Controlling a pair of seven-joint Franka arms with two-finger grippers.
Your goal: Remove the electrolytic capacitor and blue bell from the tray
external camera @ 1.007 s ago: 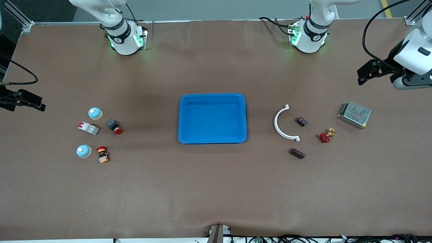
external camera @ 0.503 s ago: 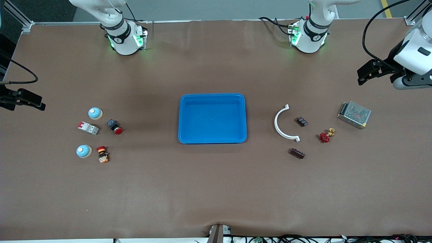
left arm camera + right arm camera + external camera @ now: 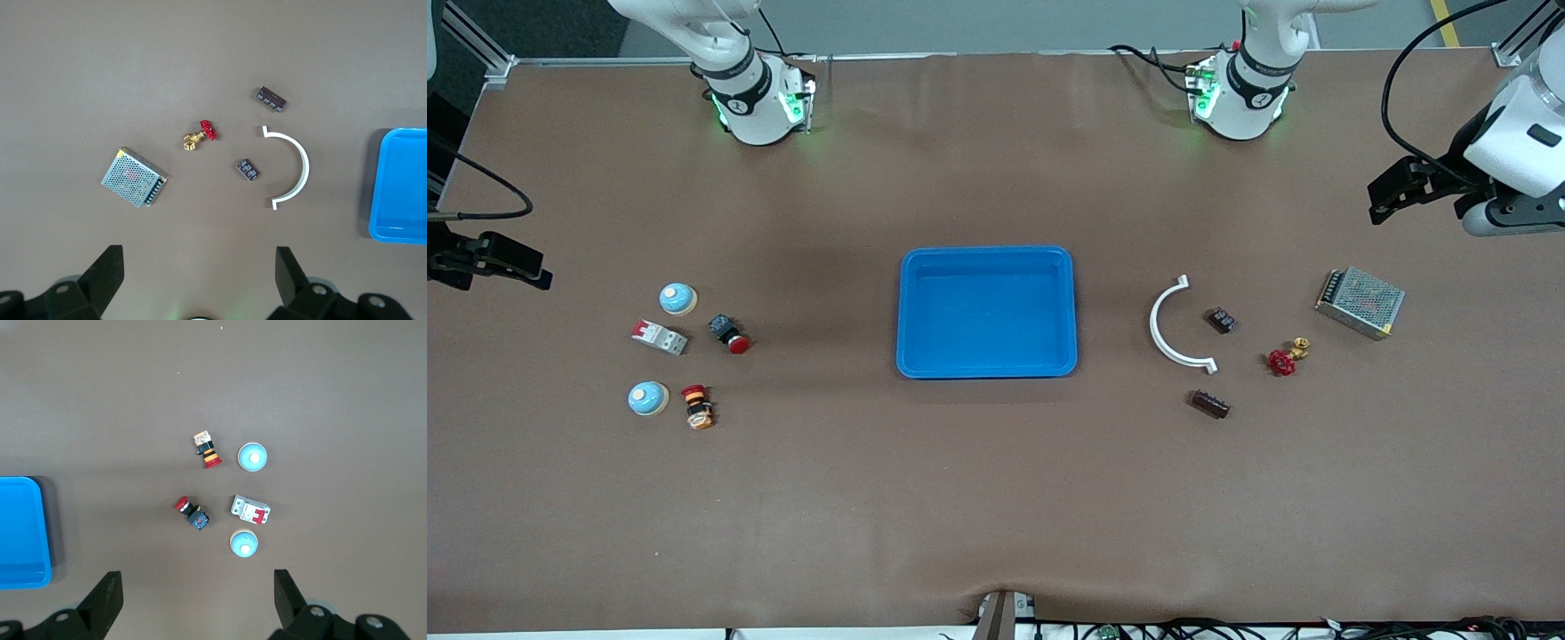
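Two pale blue bells [image 3: 678,299] [image 3: 647,398] sit near the right arm's end of the table; in the right wrist view they are the bell [image 3: 243,543] and the bell [image 3: 253,457]. Two dark brown capacitors [image 3: 1210,404] [image 3: 1221,320] lie near the left arm's end, also seen as the capacitor [image 3: 271,100] and the capacitor [image 3: 247,169]. My left gripper [image 3: 1383,200] [image 3: 198,263] hangs open and empty over bare table beside the mesh box. My right gripper [image 3: 534,274] [image 3: 198,587] hangs open and empty over the table edge by the bells.
A blue tray [image 3: 987,258] lies mid-table. By the capacitors lie a white curved piece [image 3: 1158,329], a red-handled valve [image 3: 1282,360] and a metal mesh box [image 3: 1360,302]. By the bells lie a circuit breaker [image 3: 660,337], a red push button [image 3: 729,334] and a striped button [image 3: 696,406].
My right gripper has crept slightly toward the table's middle. The left arm and all objects have stayed put.
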